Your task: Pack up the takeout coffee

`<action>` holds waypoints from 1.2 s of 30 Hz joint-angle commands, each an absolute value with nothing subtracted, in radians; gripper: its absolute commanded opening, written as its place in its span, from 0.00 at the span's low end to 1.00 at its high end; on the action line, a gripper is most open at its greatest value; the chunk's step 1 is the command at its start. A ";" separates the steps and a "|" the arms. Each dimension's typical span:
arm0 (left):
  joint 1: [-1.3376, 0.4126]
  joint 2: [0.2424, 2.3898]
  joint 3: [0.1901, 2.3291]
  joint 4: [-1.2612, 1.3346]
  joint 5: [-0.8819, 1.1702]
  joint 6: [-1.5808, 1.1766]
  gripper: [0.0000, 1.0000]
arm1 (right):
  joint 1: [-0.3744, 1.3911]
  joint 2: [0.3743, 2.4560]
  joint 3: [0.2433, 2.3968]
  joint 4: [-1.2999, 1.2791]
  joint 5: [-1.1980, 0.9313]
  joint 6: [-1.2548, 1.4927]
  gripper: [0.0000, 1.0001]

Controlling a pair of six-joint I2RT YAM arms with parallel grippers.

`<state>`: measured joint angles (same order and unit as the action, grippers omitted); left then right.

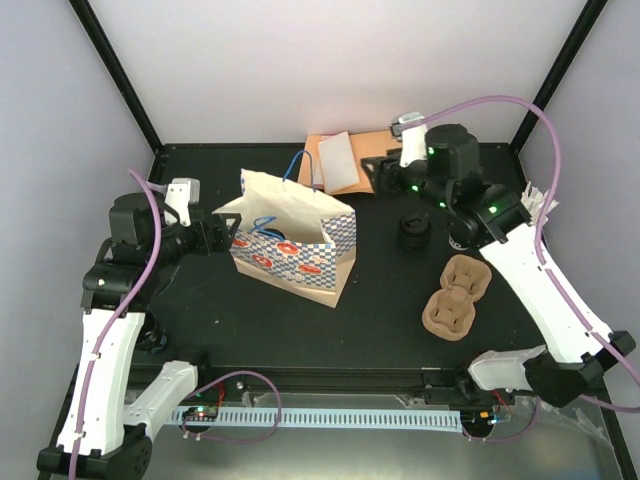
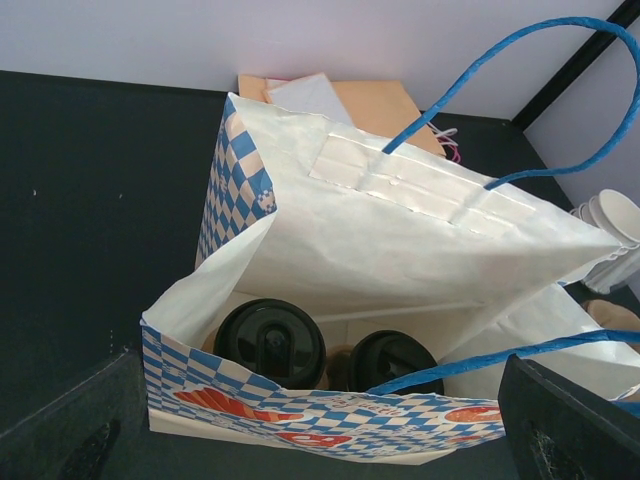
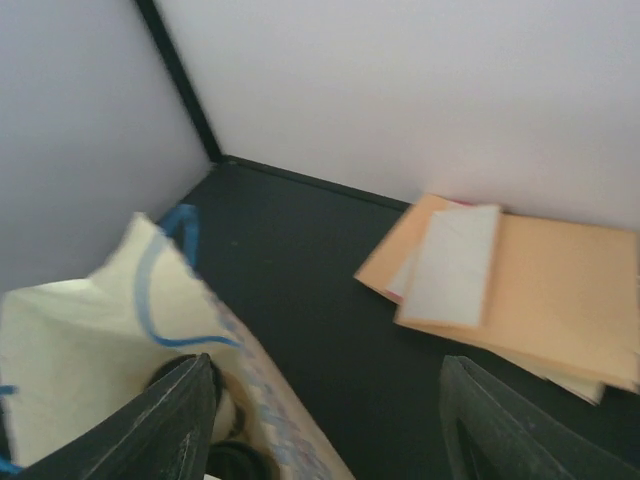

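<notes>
Fingers (image 3: 500, 430) of the right gripper (image 3: 325, 380) stood apart with nothing between them. The left gripper (image 2: 315, 420) gaped wide and empty, flanking the 9 o'clock end of the white paper bag with a blue check pattern (image 1: 290, 240); touching it or not, I couldn't tell. The takeout coffee (image 2: 270, 342), a small cup under a round black plastic lid, sat lid-up on the bag's floor, with a second black-lidded cup (image 2: 395, 362) just beside it. So where was the danger? Taking the overhead view as a clock face with the back wall at 12, the right gripper hung near the bag's 1 o'clock corner, close to the blue cord handles (image 3: 183, 222) looping upward. A finger pulling away could have hooked a loop and dragged or tipped the bag, and nothing clamped the bag to stop that. The tall side wall leaned in over the mouth, so a bump might have folded it onto the lids. A stack of black lids (image 1: 413, 232) stood on the black table (image 1: 250, 320) at the bag's 3 o'clock, just beside the right arm, and a low sweep could have knocked it toward the brown moulded-pulp cup carrier (image 1: 455, 295) at 4 o'clock. The flat orange envelopes (image 3: 560, 300) at 12 o'clock looked the lesser worry.
</notes>
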<state>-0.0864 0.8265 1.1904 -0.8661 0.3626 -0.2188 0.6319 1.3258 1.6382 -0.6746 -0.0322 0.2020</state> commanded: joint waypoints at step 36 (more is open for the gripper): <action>-0.180 0.873 1.208 -0.812 0.424 -0.158 0.99 | -0.136 1.181 1.296 -0.951 0.232 0.376 0.47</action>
<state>-0.1661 0.8818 1.1748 -0.8288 0.4168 -0.1749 -0.1200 1.2106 1.3090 -0.9493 0.1314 0.3515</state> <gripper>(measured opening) 0.987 0.479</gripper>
